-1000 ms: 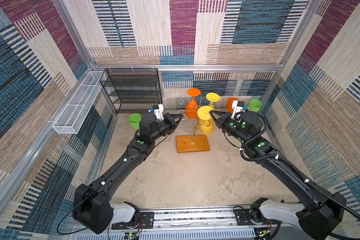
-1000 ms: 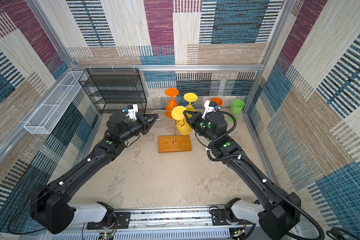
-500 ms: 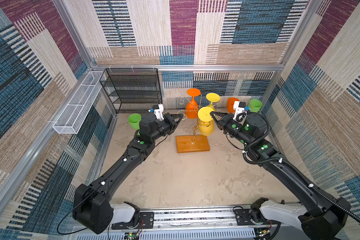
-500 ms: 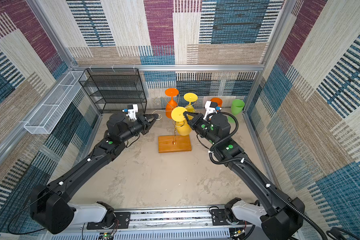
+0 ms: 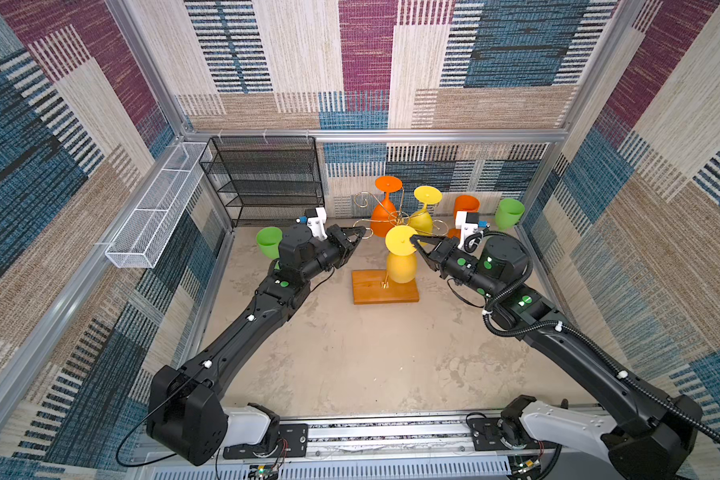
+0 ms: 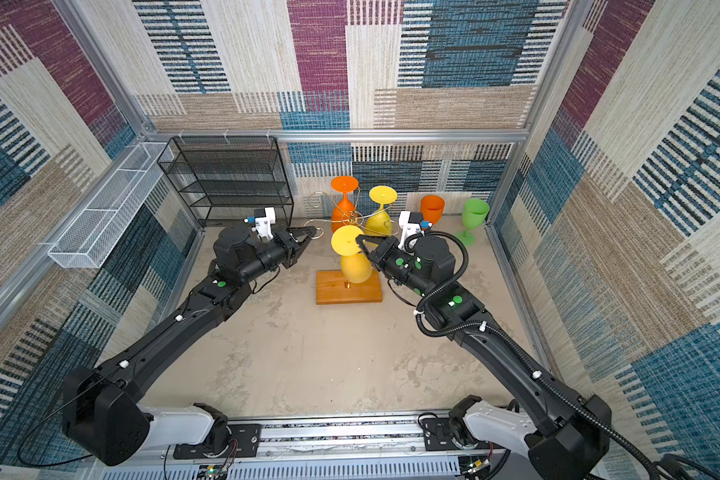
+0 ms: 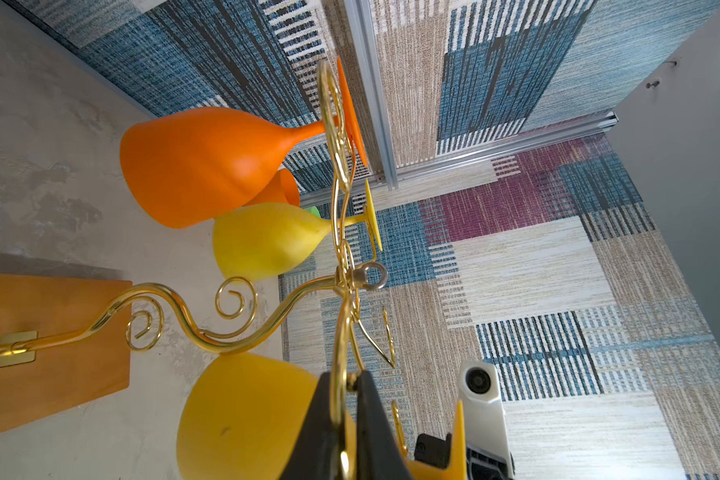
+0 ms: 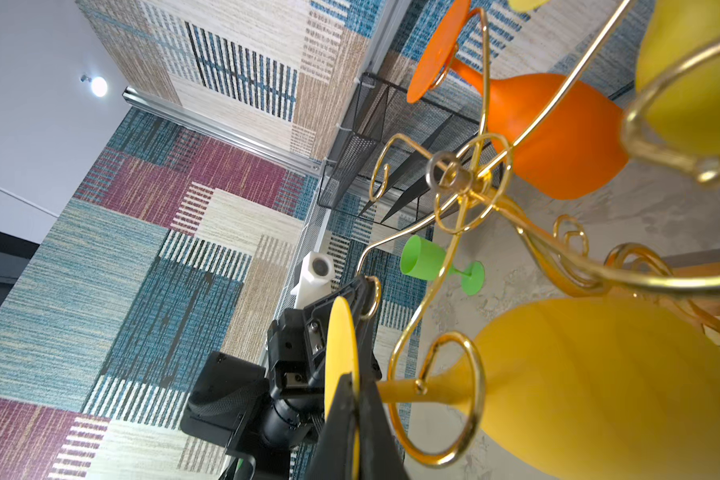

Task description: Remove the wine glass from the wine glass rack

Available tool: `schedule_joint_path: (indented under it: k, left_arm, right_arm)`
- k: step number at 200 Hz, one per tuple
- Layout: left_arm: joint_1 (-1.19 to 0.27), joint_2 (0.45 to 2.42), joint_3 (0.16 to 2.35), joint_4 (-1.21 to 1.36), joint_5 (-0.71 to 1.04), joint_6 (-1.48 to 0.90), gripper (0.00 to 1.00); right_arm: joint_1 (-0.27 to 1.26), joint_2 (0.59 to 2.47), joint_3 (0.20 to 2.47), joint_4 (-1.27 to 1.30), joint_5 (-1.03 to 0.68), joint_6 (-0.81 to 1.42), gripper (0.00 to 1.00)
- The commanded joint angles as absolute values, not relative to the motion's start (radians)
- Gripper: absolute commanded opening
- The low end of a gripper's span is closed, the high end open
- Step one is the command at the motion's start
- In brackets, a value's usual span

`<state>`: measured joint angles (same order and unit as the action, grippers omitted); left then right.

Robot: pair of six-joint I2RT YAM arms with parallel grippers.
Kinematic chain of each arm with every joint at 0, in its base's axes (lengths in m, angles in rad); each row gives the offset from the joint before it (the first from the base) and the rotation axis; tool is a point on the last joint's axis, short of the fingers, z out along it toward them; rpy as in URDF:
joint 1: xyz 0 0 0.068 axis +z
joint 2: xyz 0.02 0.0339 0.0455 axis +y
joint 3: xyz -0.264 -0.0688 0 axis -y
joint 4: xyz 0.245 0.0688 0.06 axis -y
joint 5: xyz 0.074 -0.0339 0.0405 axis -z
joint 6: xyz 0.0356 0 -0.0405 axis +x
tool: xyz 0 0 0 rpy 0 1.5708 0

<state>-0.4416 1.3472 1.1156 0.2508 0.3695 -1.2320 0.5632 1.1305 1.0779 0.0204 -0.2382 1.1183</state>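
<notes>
Gold wire stand: the wine glass rack (image 5: 370, 292) (image 6: 333, 291) stood on its orange-brown wooden base on the floor, between the two arms.
Amber glass: the wine glass (image 5: 400, 268) (image 6: 355, 269) hung upside down from the rack's nearest scroll arm, bowl over the base and round foot uppermost. In the right wrist view its stem passed through the curled loop.
Right claw: the right gripper (image 5: 414, 239) (image 6: 360, 239) reached in from the right and was clamped tight on the rim of the glass's foot. In the right wrist view the yellow disc sat pinched between the black fingers (image 8: 377, 440).
Glass against claw: the foot lay in the jaws, and the bowl (image 8: 599, 395) hung beyond the fingertips.
Left claw: the left gripper (image 5: 360, 233) (image 6: 308, 234) was closed on a scroll arm at the rack's left side, the gold wire running between its fingers (image 7: 312, 424).
Far arms of the rack: an orange glass (image 5: 385, 212) and a yellow glass (image 5: 422, 218) hung upside down.
Loose on the floor: a left green glass (image 5: 266, 243) beside the left arm, and an orange cup (image 5: 466, 205) and a right green glass (image 5: 509, 212) at the back right.
Back left: a black mesh shelf (image 5: 266, 183) and a white wire tray (image 5: 154, 212).
</notes>
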Motion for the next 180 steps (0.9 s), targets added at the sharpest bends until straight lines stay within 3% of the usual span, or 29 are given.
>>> schedule_joint_path:
  k: [1, 180]
  left_arm:
    - [-0.443, 1.353, 1.118, 0.229, 0.333, -1.132, 0.0]
    - [-0.443, 1.318, 1.109, 0.207, 0.351, -1.085, 0.0]
  right_arm:
    - [0.576, 1.155, 1.105, 0.063, -0.267, 1.13, 0.0]
    - [0.587, 1.294, 1.205, 0.112, -0.139, 1.072, 0.0]
